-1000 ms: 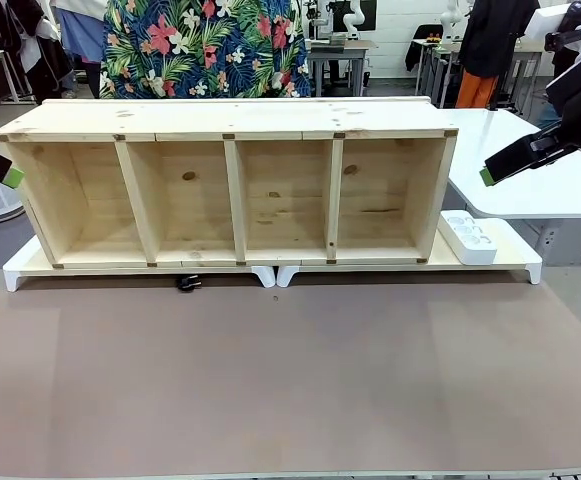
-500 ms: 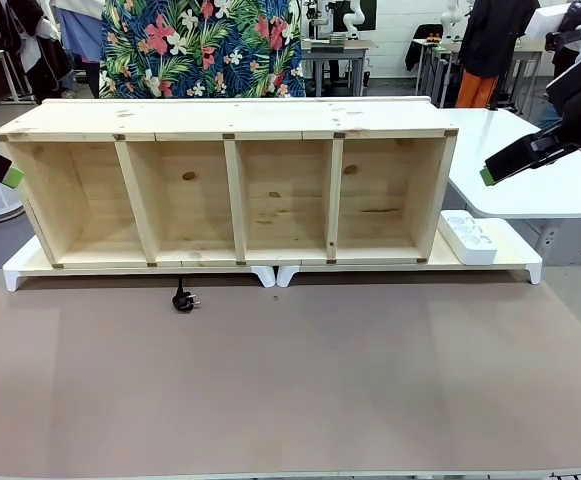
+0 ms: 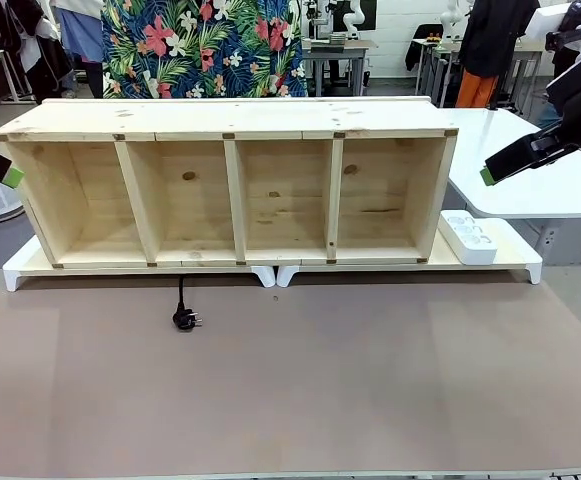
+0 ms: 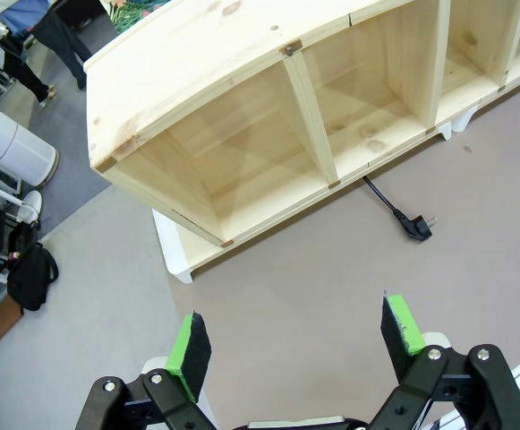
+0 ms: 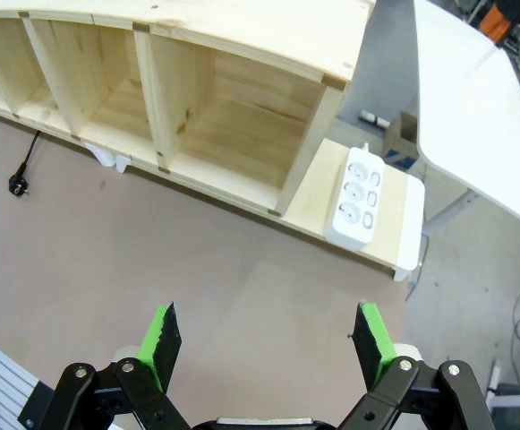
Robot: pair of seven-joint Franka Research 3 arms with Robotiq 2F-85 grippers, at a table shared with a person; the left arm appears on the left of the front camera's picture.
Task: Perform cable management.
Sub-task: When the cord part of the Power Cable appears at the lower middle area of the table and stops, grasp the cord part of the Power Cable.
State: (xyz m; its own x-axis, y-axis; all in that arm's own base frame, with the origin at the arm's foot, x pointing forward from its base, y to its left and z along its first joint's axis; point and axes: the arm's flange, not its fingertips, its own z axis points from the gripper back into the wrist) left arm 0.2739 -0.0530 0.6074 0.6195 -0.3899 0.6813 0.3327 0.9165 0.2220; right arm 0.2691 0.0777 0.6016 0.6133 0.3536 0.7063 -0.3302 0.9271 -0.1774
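Note:
The black cable [image 3: 181, 300] comes out from under the wooden shelf [image 3: 230, 120] and ends in a round two-prong plug [image 3: 184, 319] lying on the brown table mat. The plug [image 4: 418, 227] also lies ahead of my left gripper [image 4: 295, 336], which hangs open and empty high above the mat. From the right wrist the plug [image 5: 15, 186] is small at the far left, and my right gripper [image 5: 267, 334] is open and empty too. In the front view my left gripper [image 3: 8, 176] sits at the left edge and my right gripper [image 3: 487, 176] at the right, both well away from the cable.
The shelf has several open compartments and stands on white risers [image 3: 270, 274]. A white power strip [image 3: 467, 236] lies on the riser right of the shelf. A person in a floral shirt [image 3: 205, 45] stands behind it. A white table [image 3: 540, 170] is at the right.
The plug has slid out from under the shelf toward the near side of the mat, with more cord showing behind it. Neither arm has moved.

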